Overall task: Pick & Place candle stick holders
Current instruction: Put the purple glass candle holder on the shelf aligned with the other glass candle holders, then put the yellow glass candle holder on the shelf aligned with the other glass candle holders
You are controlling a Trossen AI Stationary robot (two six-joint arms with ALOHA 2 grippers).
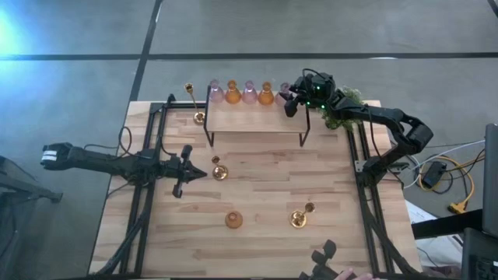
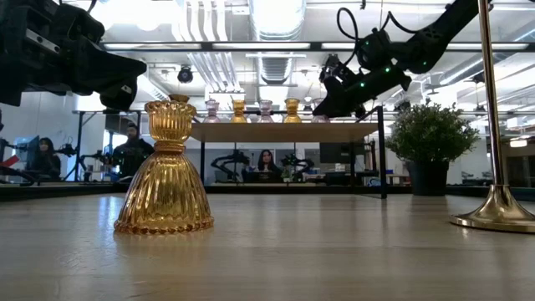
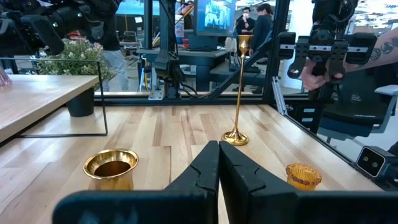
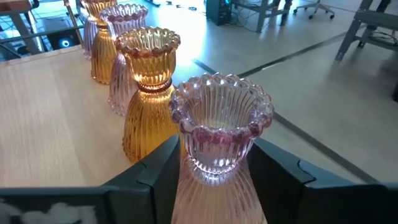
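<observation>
A raised wooden shelf [image 1: 257,117] at the table's far side carries a row of pink and amber glass candle stick holders [image 1: 232,92], all upright. My right gripper [image 4: 217,163] is open at the shelf's right end [image 1: 290,101]. Its fingers stand close on either side of the waist of the last pink holder [image 4: 221,124]; that holder's foot is hidden. One amber holder [image 1: 233,220] stands on its wide base on the table near the front. Three gold candlesticks [image 1: 199,118], [image 1: 219,172], [image 1: 299,218] stand on their round bases. My left gripper [image 1: 183,173] waits shut at the table's left, pointing level.
A green potted plant [image 1: 342,109] stands at the far right, just behind my right arm. Black frame rails [image 1: 144,187] run along the table's left and right sides. A person's hand with a black hand-held device [image 1: 331,260] shows at the near edge. Bare wood lies mid-table.
</observation>
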